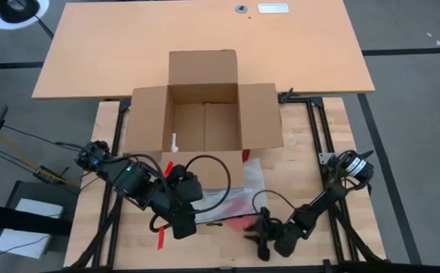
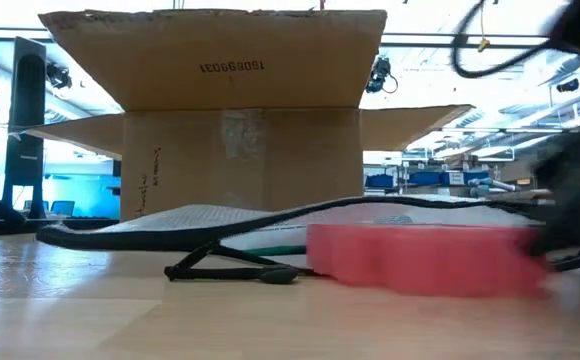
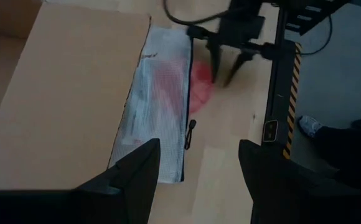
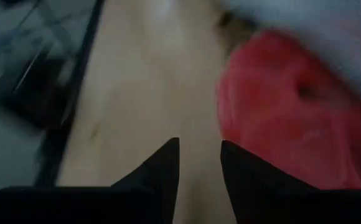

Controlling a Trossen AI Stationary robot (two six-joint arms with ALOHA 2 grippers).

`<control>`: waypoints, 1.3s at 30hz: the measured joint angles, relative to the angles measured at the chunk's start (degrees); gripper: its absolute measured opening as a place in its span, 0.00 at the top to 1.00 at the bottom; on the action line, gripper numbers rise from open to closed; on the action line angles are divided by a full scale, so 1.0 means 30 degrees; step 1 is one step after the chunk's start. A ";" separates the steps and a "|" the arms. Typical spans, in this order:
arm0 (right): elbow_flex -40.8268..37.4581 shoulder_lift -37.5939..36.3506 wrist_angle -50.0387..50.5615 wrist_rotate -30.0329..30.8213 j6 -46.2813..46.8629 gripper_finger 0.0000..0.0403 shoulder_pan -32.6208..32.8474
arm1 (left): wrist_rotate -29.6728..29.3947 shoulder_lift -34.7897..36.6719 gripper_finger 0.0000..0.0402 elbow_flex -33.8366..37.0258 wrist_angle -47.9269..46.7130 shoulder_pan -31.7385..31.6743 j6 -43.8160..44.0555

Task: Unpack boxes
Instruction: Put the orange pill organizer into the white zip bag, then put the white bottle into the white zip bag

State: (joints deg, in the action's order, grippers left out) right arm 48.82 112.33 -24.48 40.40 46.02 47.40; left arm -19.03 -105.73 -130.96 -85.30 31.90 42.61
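The brown cardboard box (image 1: pixel 205 114) stands open on the wooden table, its flaps spread outward. In front of it a clear zip bag (image 1: pixel 231 199) lies flat with a red item (image 4: pixel 292 118) only partly inside. My right gripper (image 1: pixel 252 231) is low at the bag's near end. It is open with a narrow gap, and its fingers stand at the red item's edge (image 3: pixel 200 84). My left gripper (image 3: pixel 199 168) hovers open, high over the box's near flap and the bag's left part. Nothing is between its fingers. My right gripper comes in low and slanting from the table's near right side. One finger (image 4: pixel 246 174) stands right beside the red item's edge (image 4: pixel 230 134). I cannot tell whether it touches the bag. Nothing sits between the fingers.
A small white object (image 1: pixel 174 142) lies inside the box. A red strip (image 1: pixel 161 236) lies on the table by the left arm. A black zipper cord (image 2: pixel 230 268) trails from the bag. A black frame rail (image 3: pixel 280 106) runs along the table's edge.
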 joint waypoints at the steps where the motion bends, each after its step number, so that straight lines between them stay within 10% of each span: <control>1: 0.0017 -0.0076 0.0230 0.0254 0.0050 0.71 -0.0168 | -0.0004 0.0000 0.43 0.0000 -0.0001 -0.0003 0.0000; 9: 0.0015 -0.0014 -0.0729 -0.4709 0.0684 0.73 -0.0078 | 0.0000 0.0007 0.43 0.0000 -0.0177 -0.0003 -0.0033; 16: 0.0022 0.0007 0.2431 0.1850 0.0664 0.73 -0.1105 | 0.0000 0.0007 0.43 0.0000 -0.0153 -0.0007 -0.0080; 20: 0.0000 -0.0026 0.4202 0.2407 0.2045 0.74 -0.2962 | -0.0291 0.0007 0.43 0.0000 -0.0124 -0.0007 -0.0109; 31: 0.0003 -0.5203 0.3629 -0.8838 -0.0342 0.76 -0.2130 | -0.0291 0.0007 0.43 -0.0002 0.0482 -0.0548 0.1292; 39: 0.0015 -1.3382 1.3119 -0.8136 -0.3758 0.76 -0.2923 | -0.1541 0.0007 0.43 -0.0131 0.2873 -0.3762 0.1942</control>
State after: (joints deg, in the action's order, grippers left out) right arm 48.86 72.19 14.88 15.99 34.74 38.63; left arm -23.65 -105.71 -131.35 -76.68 20.61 48.44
